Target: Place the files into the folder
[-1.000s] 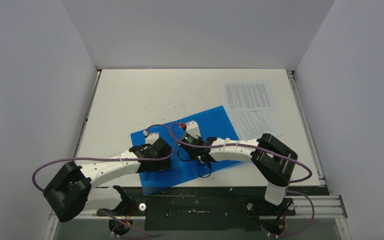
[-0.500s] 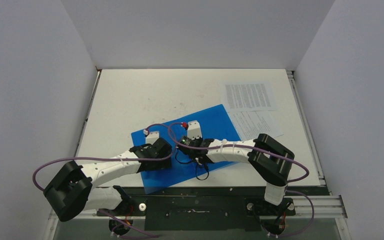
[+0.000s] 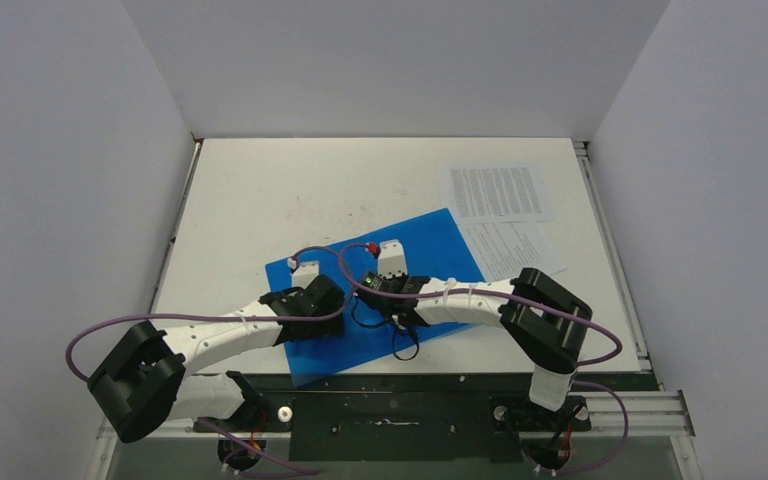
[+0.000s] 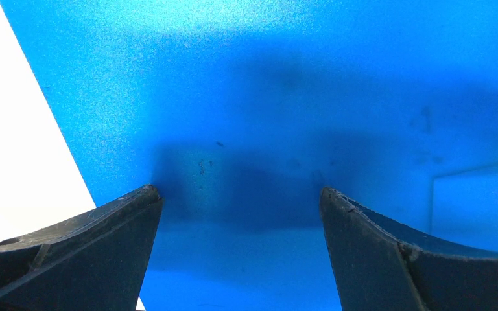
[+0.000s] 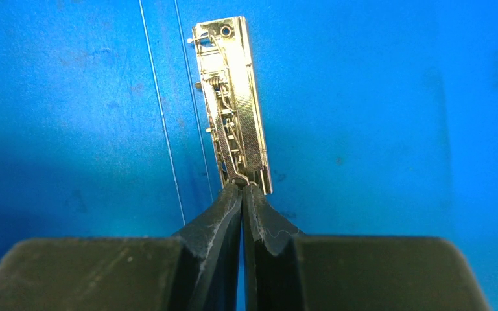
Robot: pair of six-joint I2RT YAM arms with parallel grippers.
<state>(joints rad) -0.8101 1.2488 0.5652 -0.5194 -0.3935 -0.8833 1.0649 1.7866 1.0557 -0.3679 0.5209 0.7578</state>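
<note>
The blue folder lies open and flat on the table's near middle. Its metal clip runs along the spine crease. My right gripper is shut, its tips touching the wire lever at the clip's near end; from above the right gripper is over the folder's centre. My left gripper is open, its fingers low over the folder near its left edge, nothing between them; from above it is at the folder's left part. Two printed files lie at the far right.
White table stretches behind and left of the folder, and shows beside the folder's edge. Grey walls enclose three sides. A paler rectangle shows on the blue sheet near my left gripper's right finger.
The right arm has shifted slightly forward, its gripper edging a little farther over the folder. The left arm and the sheets stay put.
</note>
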